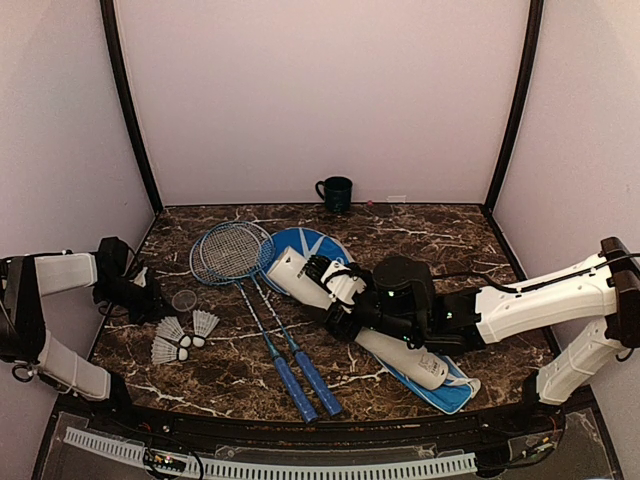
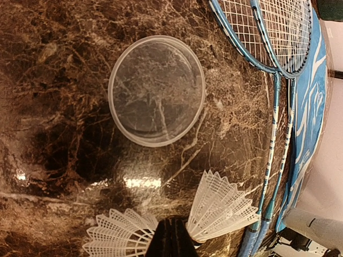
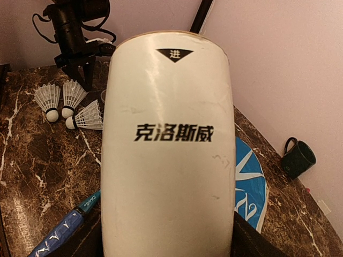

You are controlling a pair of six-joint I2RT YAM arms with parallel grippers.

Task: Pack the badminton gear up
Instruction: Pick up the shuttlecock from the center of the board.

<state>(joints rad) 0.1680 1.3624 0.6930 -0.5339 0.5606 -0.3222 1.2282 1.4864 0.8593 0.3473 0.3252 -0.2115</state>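
We see the left gripper [image 2: 170,236] with its fingers pressed together, their dark tips low in the left wrist view between two white feather shuttlecocks [image 2: 221,208]. We cannot tell whether anything is pinched between them. Just beyond the tips, a clear round lid [image 2: 156,90] lies flat on the brown marble table [image 1: 440,240], apart from the shuttlecocks. From above we count three shuttlecocks, bunched together near the table's left side, their cork ends close to one another.

The right gripper [image 1: 337,300] is clamped across the white tube [image 3: 169,160], with a dark finger [image 3: 251,243] against each side of it. The tube bears black Chinese lettering and a small black triangle near its far end. It is held diagonally above the blue cover [image 1: 448,393], far end toward the rear left and near end toward the front right.

The two rackets [image 1: 232,252] lie just left of the tube. Their heads overlap each other beside the cover's rounded end, and their blue handles [image 1: 305,382] run side by side toward the near edge. A dark mug [image 1: 335,192] stands at the back of the table by the wall, well apart from everything else.
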